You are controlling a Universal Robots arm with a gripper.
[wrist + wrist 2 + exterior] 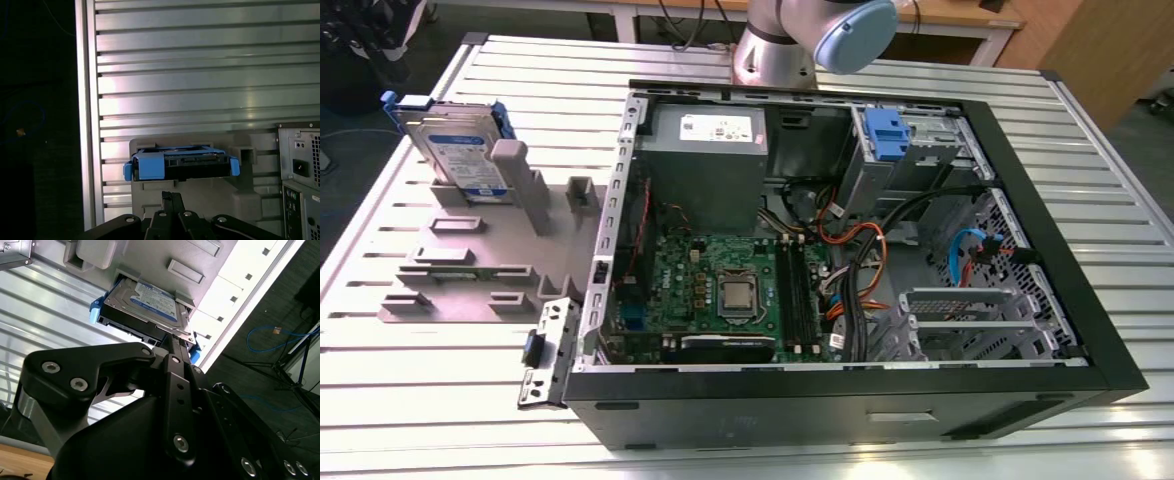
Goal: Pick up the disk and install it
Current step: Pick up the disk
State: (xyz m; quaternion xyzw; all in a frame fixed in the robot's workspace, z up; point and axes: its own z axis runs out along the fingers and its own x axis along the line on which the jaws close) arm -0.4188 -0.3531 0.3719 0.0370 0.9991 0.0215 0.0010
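Disk (459, 150), blue-framed, standing on edge in a slot of the grey holder (467, 262) at the exterior view's left, just beside the open computer case (854, 385) on the ribbed tabletop (427, 400). Seated upright, its upper edge and both broad faces stay exposed, presumably so it can be gripped from above. In both wrist views the gripper (171, 196) (169, 340) points toward the disk (182, 165) (150, 302) from well apart, jaws apparently pressed together and holding nothing. Free room lies above the holder; the case's raised wall bounds one side. The arm (807, 40) rises beyond the case.
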